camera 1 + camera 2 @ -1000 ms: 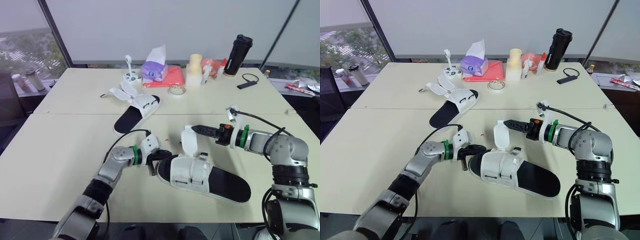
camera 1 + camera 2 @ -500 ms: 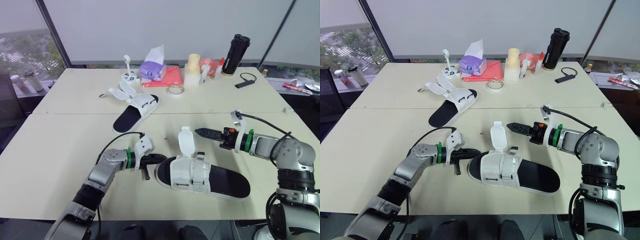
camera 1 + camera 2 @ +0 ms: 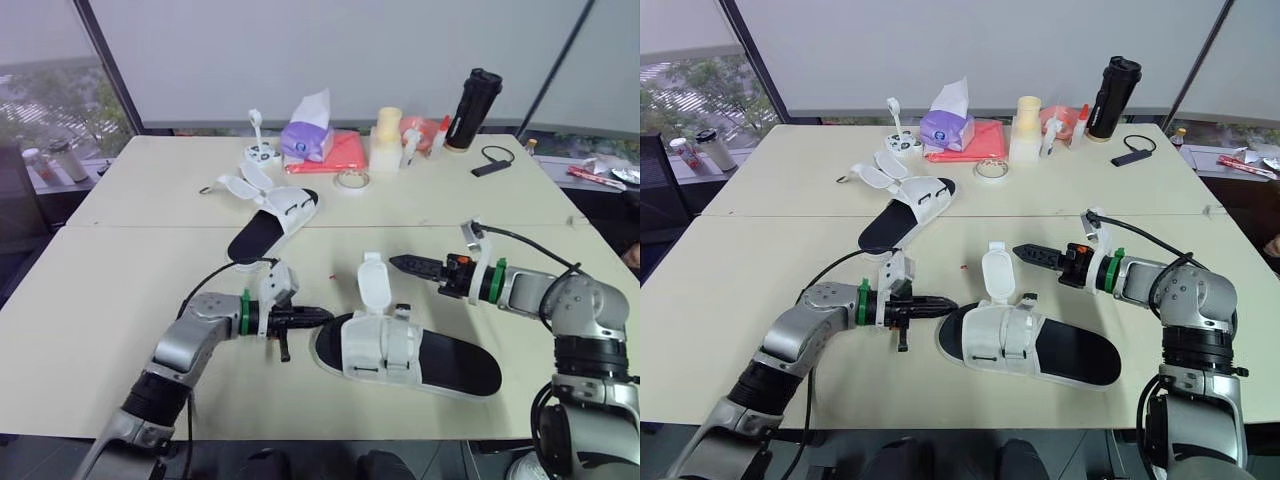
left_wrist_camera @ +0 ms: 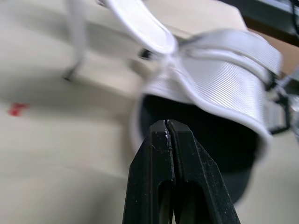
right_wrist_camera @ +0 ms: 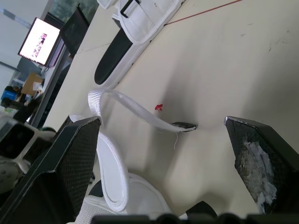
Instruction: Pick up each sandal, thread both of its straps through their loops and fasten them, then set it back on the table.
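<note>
A ribbed white sandal [image 3: 410, 350] with a black footbed lies mid-table, one strap [image 3: 372, 283] upright. The left gripper [image 3: 328, 314], pinched together and empty, sits at its 9 o'clock. The right gripper [image 3: 394, 262], spread wide and empty, is at 1. The second sandal [image 3: 270, 225] lies at 11, with a tissue pack [image 3: 308, 140] beyond.

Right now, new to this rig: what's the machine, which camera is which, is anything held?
It is a two-armed humanoid robot. The two wide pictures come from a stereo camera on its head, looking down at a table. The two close-ups come from wrist cameras looking along the fingers. On the table lie a near sandal with one strap standing loose, a far sandal, unfastened, and at the back a tissue box. The left end effector is shut, empty, pointing at the near sandal. The right end effector is open, empty, near the loose strap.
</note>
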You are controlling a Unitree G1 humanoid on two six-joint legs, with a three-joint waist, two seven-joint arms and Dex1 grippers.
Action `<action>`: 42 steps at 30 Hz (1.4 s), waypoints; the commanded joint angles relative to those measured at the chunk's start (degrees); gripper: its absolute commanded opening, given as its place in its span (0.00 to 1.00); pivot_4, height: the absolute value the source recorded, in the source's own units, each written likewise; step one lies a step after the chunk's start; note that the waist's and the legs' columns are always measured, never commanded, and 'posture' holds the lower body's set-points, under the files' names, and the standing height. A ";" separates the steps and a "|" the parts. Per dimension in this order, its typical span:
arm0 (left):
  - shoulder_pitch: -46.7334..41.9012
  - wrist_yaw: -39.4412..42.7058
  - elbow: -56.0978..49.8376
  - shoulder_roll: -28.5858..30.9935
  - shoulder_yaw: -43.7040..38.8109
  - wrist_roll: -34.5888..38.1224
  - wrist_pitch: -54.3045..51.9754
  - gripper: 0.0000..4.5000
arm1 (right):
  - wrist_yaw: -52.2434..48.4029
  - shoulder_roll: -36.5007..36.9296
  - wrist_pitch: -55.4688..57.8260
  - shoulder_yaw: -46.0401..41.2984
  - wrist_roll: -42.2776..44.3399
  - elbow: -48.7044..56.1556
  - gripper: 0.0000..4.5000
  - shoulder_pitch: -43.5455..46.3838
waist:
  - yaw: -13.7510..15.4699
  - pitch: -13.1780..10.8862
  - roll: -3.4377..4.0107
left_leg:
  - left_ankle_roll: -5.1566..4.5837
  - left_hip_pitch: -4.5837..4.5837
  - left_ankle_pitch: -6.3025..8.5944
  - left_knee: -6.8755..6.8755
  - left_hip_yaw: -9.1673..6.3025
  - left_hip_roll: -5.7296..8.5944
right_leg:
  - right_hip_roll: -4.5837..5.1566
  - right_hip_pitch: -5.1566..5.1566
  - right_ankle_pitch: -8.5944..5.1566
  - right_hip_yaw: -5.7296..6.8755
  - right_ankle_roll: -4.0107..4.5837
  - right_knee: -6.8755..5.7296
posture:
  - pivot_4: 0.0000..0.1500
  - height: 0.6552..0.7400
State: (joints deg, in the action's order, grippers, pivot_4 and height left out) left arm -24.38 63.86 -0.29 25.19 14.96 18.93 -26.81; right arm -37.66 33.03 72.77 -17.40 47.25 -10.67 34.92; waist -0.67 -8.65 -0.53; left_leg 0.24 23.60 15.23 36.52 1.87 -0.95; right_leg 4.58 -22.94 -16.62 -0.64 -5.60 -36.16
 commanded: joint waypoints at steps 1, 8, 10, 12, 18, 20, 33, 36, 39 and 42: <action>-0.23 0.94 0.59 -0.21 3.45 -2.38 1.60 0.00 | -0.11 0.20 0.65 -1.75 1.22 -1.01 1.00 2.68 | 0.06 0.00 0.00 | 0.00 0.00 0.00 0.02 0.00 0.00 | 0.00 0.01 0.01 0.00 -0.01 0.00 | 1.00 1.00; 0.01 1.86 2.16 -1.14 7.57 -4.31 1.49 0.00 | 0.16 0.82 7.80 -6.13 5.11 -3.81 1.00 4.80 | 0.11 0.00 0.00 | -0.01 0.00 0.01 0.27 -0.03 -0.01 | 0.00 0.17 0.02 0.00 -0.05 0.00 | 1.00 1.00; -0.13 1.79 1.80 -1.62 7.56 -4.08 1.12 0.00 | 0.24 0.43 10.67 -6.46 6.39 -2.64 1.00 4.63 | 0.12 0.00 0.00 | -0.02 0.00 0.02 0.34 -0.05 -0.01 | 0.01 0.22 0.02 0.00 -0.05 0.00 | 1.00 1.00; -0.14 1.88 1.71 -1.80 7.55 -4.11 1.10 0.00 | 0.25 -0.26 12.46 -5.87 7.18 -1.14 1.00 4.36 | 0.10 0.00 0.00 | -0.04 0.00 0.02 0.41 -0.06 -0.01 | 0.03 0.26 0.02 0.00 -0.05 0.00 | 1.00 1.00; 0.05 1.81 1.78 -2.04 7.77 -4.40 1.42 0.00 | 2.10 -4.22 10.28 -1.45 3.86 -2.91 1.00 5.67 | 0.02 0.00 0.00 | -0.04 0.00 0.03 0.47 -0.08 -0.01 | 0.05 0.29 0.03 -0.02 -0.07 -0.01 | 1.00 1.00; 0.10 1.61 1.68 -2.14 7.68 -4.39 1.38 0.00 | 2.22 -5.14 9.12 -0.49 2.90 -4.12 1.00 6.51 | 0.07 0.00 0.01 | -0.04 0.00 0.02 0.48 -0.08 -0.01 | 0.05 0.29 0.04 -0.01 -0.08 -0.03 | 1.00 1.00; 1.14 -0.74 1.87 -2.59 7.13 -4.79 2.00 0.00 | 8.43 -10.36 0.12 -6.72 -0.48 -22.25 0.36 19.22 | 0.16 -0.01 0.02 | -0.04 0.00 0.03 0.56 -0.07 0.05 | 0.09 0.38 0.12 -0.03 -0.23 0.02 | 1.00 1.00; 1.17 -0.87 2.47 -2.62 7.01 -4.96 2.45 0.00 | 8.65 -10.59 1.29 -6.93 0.02 -21.04 0.01 19.35 | 0.07 -0.01 0.03 | -0.04 0.00 0.03 0.56 -0.05 0.05 | 0.09 0.36 0.13 -0.05 -0.23 0.00 | 1.00 1.00; 1.28 -1.00 3.05 -2.65 6.94 -5.19 2.96 0.00 | 7.79 -9.97 2.66 -5.35 -0.23 -19.13 0.01 18.56 | 0.07 -0.01 0.03 | -0.04 -0.01 0.03 0.59 -0.05 0.05 | 0.09 0.37 0.13 -0.05 -0.23 -0.03 | 1.00 1.00; 1.39 -1.11 3.23 -2.65 6.90 -5.22 3.27 0.00 | 7.14 -8.74 1.93 -4.05 -1.34 -17.28 0.01 17.64 | 0.08 -0.01 0.03 | -0.04 -0.01 0.03 0.60 -0.05 0.05 | 0.10 0.37 0.13 -0.05 -0.23 -0.03 | 1.00 1.00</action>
State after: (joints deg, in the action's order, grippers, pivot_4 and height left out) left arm -24.20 63.43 1.67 22.44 20.72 15.18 -23.15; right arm -29.82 22.85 75.45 -21.35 46.15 -30.56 52.18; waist -0.58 -8.66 -0.50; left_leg 0.20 23.60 15.26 37.12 1.82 -0.90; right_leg 4.68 -22.57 -16.49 -0.69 -5.84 -36.20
